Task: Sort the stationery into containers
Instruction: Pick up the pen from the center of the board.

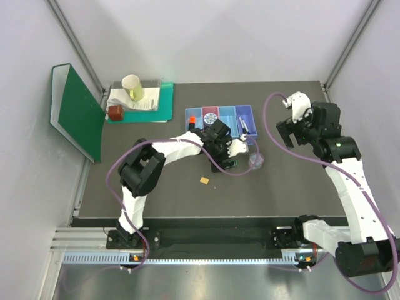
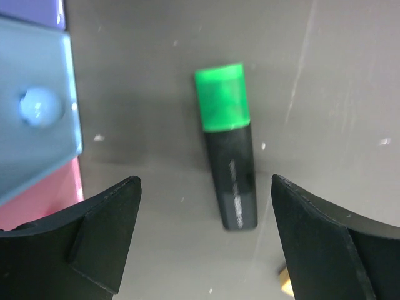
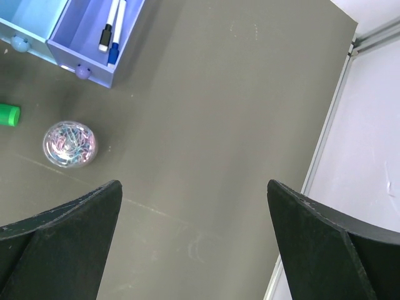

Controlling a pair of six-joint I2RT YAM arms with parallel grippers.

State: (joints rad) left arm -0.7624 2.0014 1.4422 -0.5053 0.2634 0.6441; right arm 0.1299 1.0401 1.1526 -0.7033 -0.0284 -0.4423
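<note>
From above, you see the table (image 1: 300, 187) with much bare room along its near edge and on its right half. A green folder (image 1: 78, 112) and a yellow-green mug (image 1: 133, 87) stand at the far left corner.

The row of bins (image 1: 227, 119) sits at the far middle. An orange-capped highlighter (image 1: 192, 119) lies in the light blue one, a blue-patterned tin (image 1: 210, 116) in the pink one and white pens (image 1: 244, 125) in the purple one.

The left gripper (image 1: 230, 152) hangs just in front of the bins, over the green-capped highlighter (image 1: 232, 164). The clear tub (image 1: 257, 161) is just to its right, and the tan block (image 1: 204, 180) is a little toward the near edge. The right gripper (image 1: 289, 128) is over the right half, well apart from all items.

In the left wrist view the jaws stand wide. The green-capped highlighter (image 2: 228, 150) lies flat on the table between the fingers (image 2: 106, 225) and touches neither. A corner of the bins (image 2: 37, 125) is at the left.

In the right wrist view the jaws are wide with nothing between them. The table (image 3: 237, 125) is bare up to its right edge. The clear tub (image 3: 69, 144), full of coloured paper clips, sits near the purple bin (image 3: 75, 44), where the white pens (image 3: 112, 22) lie.
</note>
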